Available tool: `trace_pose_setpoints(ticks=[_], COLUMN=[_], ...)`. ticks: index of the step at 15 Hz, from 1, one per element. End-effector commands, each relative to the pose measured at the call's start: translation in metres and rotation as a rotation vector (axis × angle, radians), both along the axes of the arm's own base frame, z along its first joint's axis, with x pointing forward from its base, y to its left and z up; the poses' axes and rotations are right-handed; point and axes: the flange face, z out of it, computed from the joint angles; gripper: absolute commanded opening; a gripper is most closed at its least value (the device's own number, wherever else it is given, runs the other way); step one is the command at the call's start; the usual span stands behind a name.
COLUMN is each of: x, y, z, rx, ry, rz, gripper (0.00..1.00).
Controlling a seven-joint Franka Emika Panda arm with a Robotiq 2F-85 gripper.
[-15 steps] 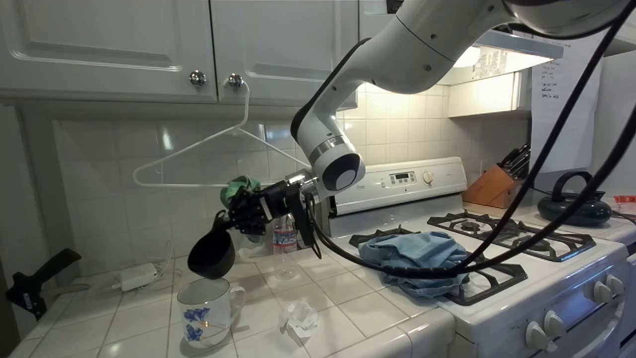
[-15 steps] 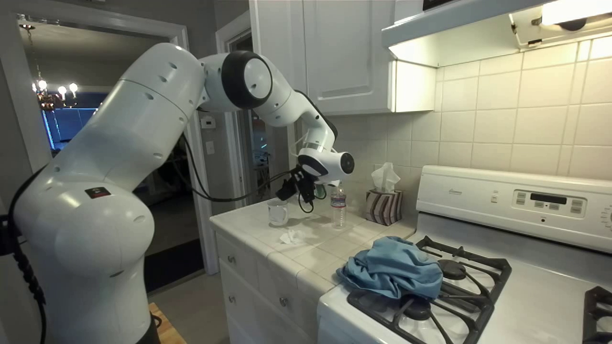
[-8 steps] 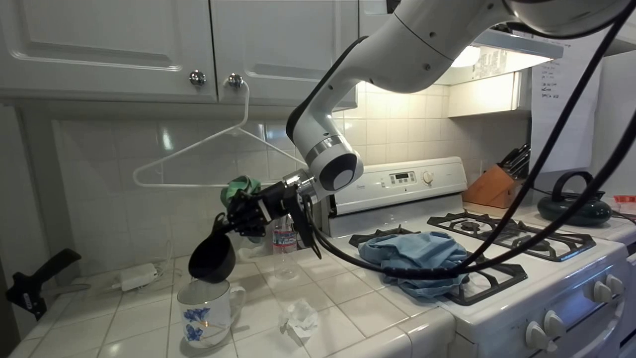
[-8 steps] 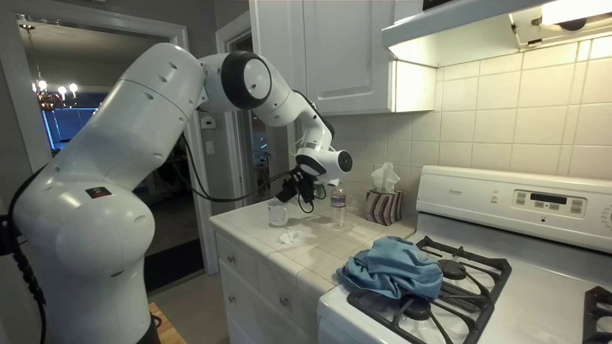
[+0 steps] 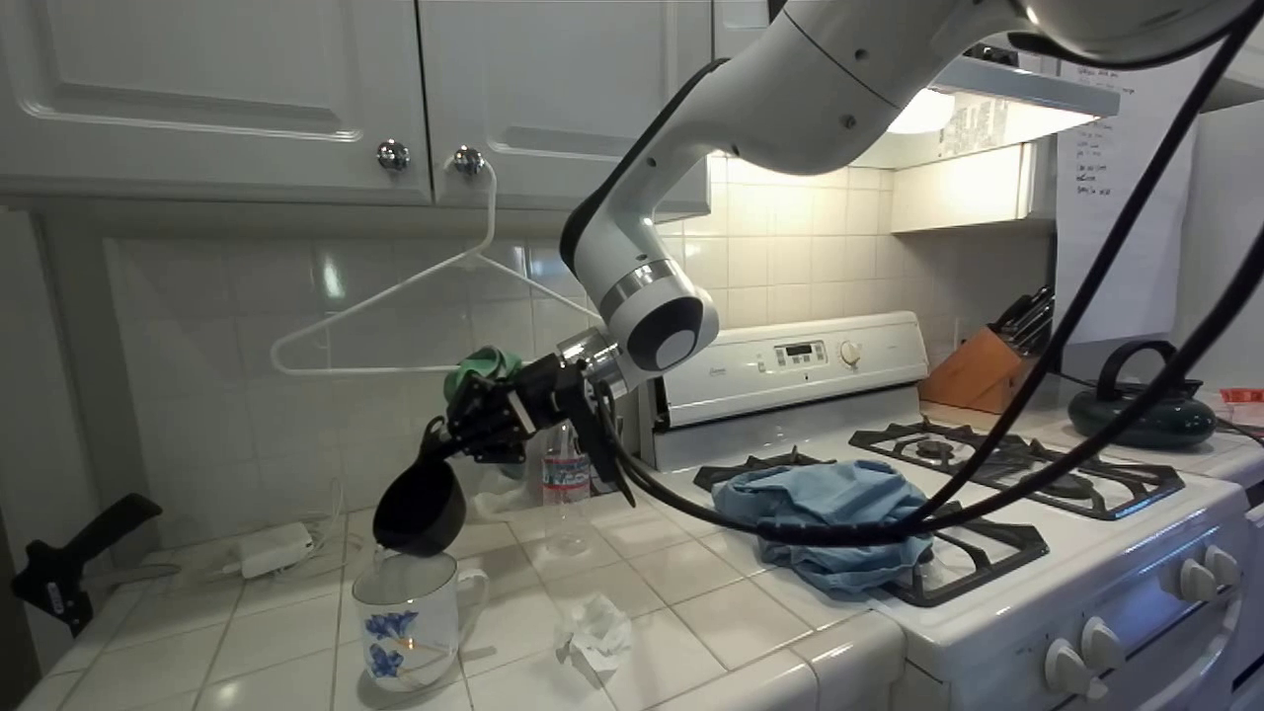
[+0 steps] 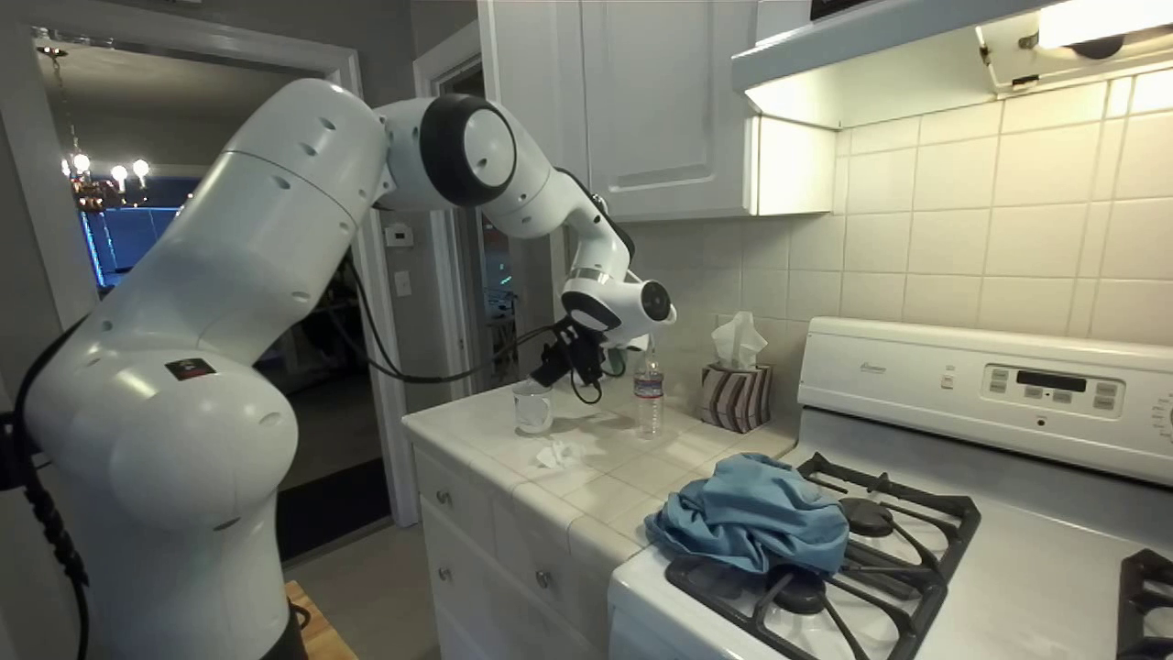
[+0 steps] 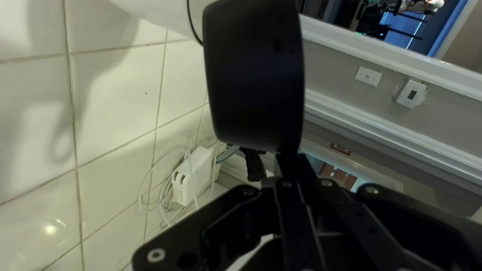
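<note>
Gripper (image 5: 458,433) nearly fully closed, clamped on black ladle (image 5: 420,509) by the handle. Its bowl tilts just over floral mug (image 5: 407,627), contact unclear. Mug upright on tiled surface (image 5: 691,568), crumpled tissue (image 5: 600,632) nearby.

A warm hood lamp (image 6: 1109,22), higher than the tool (image 5: 462,430) and well apart from it, burns out to white and brightens nearby wall tiles (image 6: 1045,220); around the tool the light is cooler and dimmer, with the cabinets (image 5: 568,89) above it gray. A streak of glare marks the tiles behind the tool. The ladle (image 5: 420,509) just below the tool sinks to near-featureless black. In the wrist view, soft shadows and a small glare spot lie on the tabletop (image 7: 116,101) beside the tool, whose nearest parts look blurred.
</note>
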Motion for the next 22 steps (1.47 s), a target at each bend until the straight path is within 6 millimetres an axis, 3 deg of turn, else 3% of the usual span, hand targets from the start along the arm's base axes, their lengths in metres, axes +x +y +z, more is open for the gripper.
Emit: trace_pose_setpoints(ticks=[1,22], x=[-0.007,-0.021], y=[0.001,-0.012], z=[0.012,0.020], rx=[-0.038,-0.124], ry=[0.007,0.023], rz=[-0.010,-0.050], gripper=[0.01,0.01])
